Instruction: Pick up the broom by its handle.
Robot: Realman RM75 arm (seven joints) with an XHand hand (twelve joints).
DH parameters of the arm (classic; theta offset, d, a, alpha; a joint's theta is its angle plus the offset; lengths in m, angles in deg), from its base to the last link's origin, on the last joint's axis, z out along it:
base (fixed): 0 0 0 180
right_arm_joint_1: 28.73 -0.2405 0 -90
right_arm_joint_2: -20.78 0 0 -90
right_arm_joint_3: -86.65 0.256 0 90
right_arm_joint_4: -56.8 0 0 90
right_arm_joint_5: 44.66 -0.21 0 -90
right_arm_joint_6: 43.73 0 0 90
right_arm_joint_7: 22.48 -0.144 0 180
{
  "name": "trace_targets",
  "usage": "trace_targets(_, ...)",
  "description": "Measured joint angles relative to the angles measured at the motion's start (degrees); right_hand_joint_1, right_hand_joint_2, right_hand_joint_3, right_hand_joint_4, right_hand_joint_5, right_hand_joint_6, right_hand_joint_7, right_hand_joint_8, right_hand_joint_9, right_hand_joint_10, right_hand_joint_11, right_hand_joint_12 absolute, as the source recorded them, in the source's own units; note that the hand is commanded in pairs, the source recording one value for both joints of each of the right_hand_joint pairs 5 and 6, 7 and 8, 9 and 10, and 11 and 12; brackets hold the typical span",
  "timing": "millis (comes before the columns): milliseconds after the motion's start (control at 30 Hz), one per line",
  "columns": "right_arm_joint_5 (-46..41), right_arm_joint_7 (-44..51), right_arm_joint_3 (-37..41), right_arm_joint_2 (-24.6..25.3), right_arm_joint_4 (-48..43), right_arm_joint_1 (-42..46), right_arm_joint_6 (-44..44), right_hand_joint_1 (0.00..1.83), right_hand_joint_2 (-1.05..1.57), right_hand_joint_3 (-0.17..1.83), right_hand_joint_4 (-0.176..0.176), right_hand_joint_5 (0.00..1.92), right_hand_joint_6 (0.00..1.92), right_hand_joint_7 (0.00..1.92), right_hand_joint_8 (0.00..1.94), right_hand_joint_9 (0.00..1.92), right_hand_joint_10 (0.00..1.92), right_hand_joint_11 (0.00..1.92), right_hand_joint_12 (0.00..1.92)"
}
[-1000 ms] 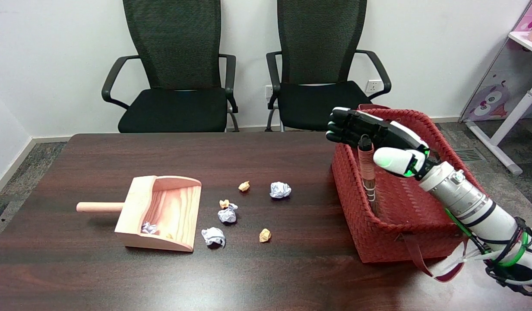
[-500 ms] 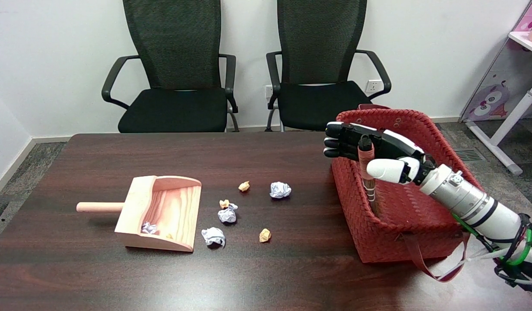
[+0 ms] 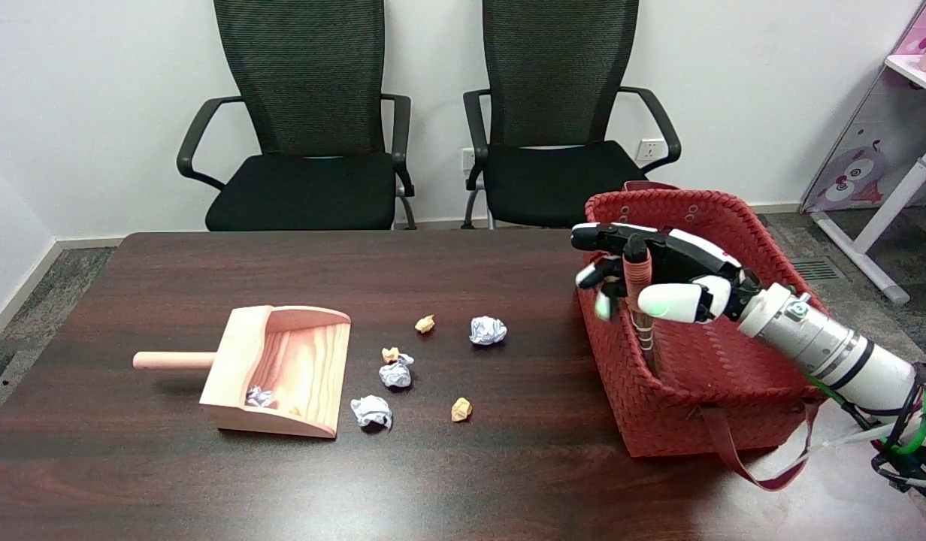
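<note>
The broom (image 3: 642,315) stands upright inside the red woven basket (image 3: 703,406), against its left wall. Only its pinkish handle with a dark tip and some wire binding shows; the brush end is hidden in the basket. My right hand (image 3: 647,270) reaches in from the lower right and wraps the top of the handle. The thumb (image 3: 670,300) lies across the front of it, and the fingers (image 3: 594,282) curl round from behind on the left. The upper finger still points left.
A wooden dustpan (image 3: 279,368) with scraps in it lies on the left of the dark table (image 3: 463,481). Several crumpled white and tan paper balls (image 3: 487,329) are scattered between the dustpan and the basket. Two black office chairs (image 3: 561,113) stand behind the table.
My hand has sunk a little beside the handle's top, and its straight fingers have curled in around the handle. The broom and basket have stayed put.
</note>
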Motion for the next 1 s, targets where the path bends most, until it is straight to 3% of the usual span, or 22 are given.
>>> trace_targets(100,0.52,-0.04,0.53,-0.08,-0.03,0.14,-0.28,0.96,0.19,0.8,-0.176,0.35,0.35,0.35,0.35,0.92,0.92,1.53,1.53)
trace_targets(233,1.37,-0.1,1.32,-0.2,0.07,0.3,-0.67,0.96,0.2,0.8,-0.176,0.37,0.37,0.37,0.37,1.13,1.13,1.75,1.75)
trace_targets(333,1.86,-0.1,1.83,-0.25,0.2,0.39,-0.99,0.96,0.24,0.79,-0.176,0.52,0.52,0.52,0.52,1.35,1.35,1.92,1.92)
trace_targets(567,2.51,-0.02,2.66,-0.34,0.47,0.36,-1.85,0.95,0.28,0.83,-0.176,0.95,0.95,0.95,0.95,1.59,1.59,1.92,1.92)
trace_targets(600,2.59,0.0,2.77,-0.37,0.5,0.31,-1.97,0.95,0.29,0.83,-0.088,1.04,1.04,1.04,1.04,1.63,1.63,1.92,1.92)
trace_targets(633,2.65,0.01,2.84,-0.38,0.53,0.27,-2.1,0.95,0.3,0.82,0.057,1.11,1.11,1.11,1.11,1.67,1.67,1.92,1.92)
trace_targets(667,2.68,0.03,2.88,-0.39,0.54,0.24,-2.16,0.94,0.31,0.82,0.161,1.16,1.16,1.16,1.16,1.71,1.71,1.92,1.92)
trace_targets(700,2.71,0.05,2.95,-0.4,0.56,0.19,-2.28,0.94,0.32,0.82,0.176,1.24,1.24,1.24,1.24,1.74,1.74,1.92,1.92)
trace_targets(833,2.87,0.37,3.17,-0.45,0.71,0.01,-2.7,0.93,0.39,0.82,0.176,1.67,1.67,1.67,1.67,1.92,1.92,1.92,1.92)
trace_targets(900,2.9,0.7,3.27,-0.48,0.83,-0.1,-3.01,0.9,0.41,0.84,0.176,1.92,1.92,1.92,1.92,1.92,1.92,1.92,1.92)
trace_targets(1000,2.94,1.07,3.37,-0.51,0.99,-0.22,-3.35,0.93,0.41,0.84,0.176,1.92,1.92,1.92,1.92,1.92,1.92,1.92,1.92)
